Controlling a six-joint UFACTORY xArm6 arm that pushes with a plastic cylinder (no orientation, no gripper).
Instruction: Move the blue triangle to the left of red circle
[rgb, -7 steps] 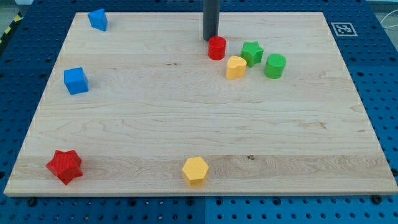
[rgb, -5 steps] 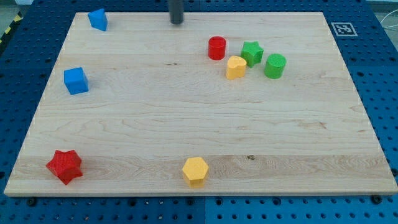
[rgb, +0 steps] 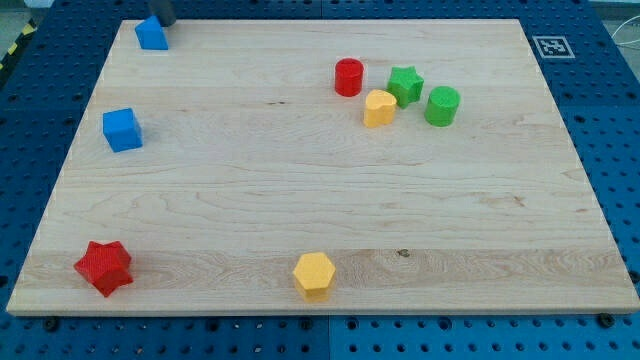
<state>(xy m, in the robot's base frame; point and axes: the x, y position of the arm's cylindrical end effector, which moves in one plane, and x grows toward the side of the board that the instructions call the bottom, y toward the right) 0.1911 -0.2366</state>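
Note:
The blue triangle (rgb: 152, 34) lies at the board's top left corner. The red circle (rgb: 348, 77), a short red cylinder, stands right of centre near the view's top. My tip (rgb: 166, 22) is at the view's top left, just above and right of the blue triangle, close to or touching it. Only the short lower end of the rod shows. The tip is far to the left of the red circle.
A yellow block (rgb: 379, 107), a green star (rgb: 405, 84) and a green cylinder (rgb: 442, 105) cluster right of the red circle. A blue cube (rgb: 122, 130) sits at the left, a red star (rgb: 104, 267) at bottom left, a yellow hexagon (rgb: 314, 275) at bottom centre.
My tip has moved left along the top edge, from beside the red circle to the blue triangle. The blue triangle has shifted slightly left and down.

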